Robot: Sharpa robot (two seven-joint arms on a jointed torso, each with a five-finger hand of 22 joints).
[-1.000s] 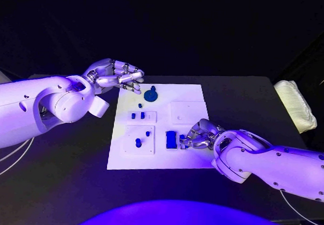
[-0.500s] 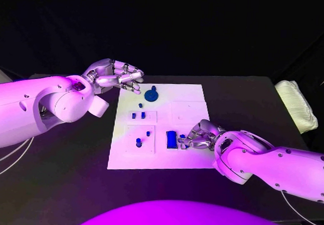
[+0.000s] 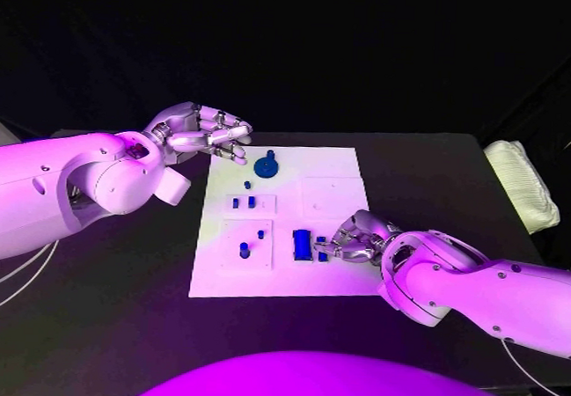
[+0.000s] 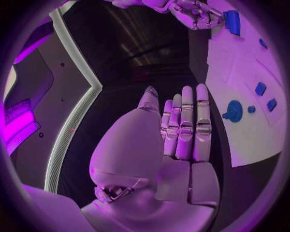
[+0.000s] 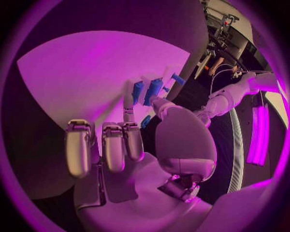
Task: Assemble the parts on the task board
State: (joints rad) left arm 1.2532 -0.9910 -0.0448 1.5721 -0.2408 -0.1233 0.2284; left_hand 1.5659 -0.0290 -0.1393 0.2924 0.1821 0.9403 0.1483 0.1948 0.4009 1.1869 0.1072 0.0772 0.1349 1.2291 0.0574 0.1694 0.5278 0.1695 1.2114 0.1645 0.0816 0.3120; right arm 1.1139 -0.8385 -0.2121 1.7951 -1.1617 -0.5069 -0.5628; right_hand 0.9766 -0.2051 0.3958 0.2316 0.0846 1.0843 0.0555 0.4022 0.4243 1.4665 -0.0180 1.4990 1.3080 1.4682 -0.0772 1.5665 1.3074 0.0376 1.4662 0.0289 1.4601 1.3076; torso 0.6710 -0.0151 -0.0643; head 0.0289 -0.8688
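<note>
Now right robot hand (image 3: 349, 239) at blue part (image 3: 303, 245)

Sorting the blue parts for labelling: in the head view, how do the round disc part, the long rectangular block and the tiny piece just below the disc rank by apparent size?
Largest to smallest:
1. Long rectangular block
2. Round disc part, close to the block, so unsure
3. Tiny piece, clearly smallest

text: none legible | task board (image 3: 282, 268): unmarked (plain white plate) | labels: none
</note>
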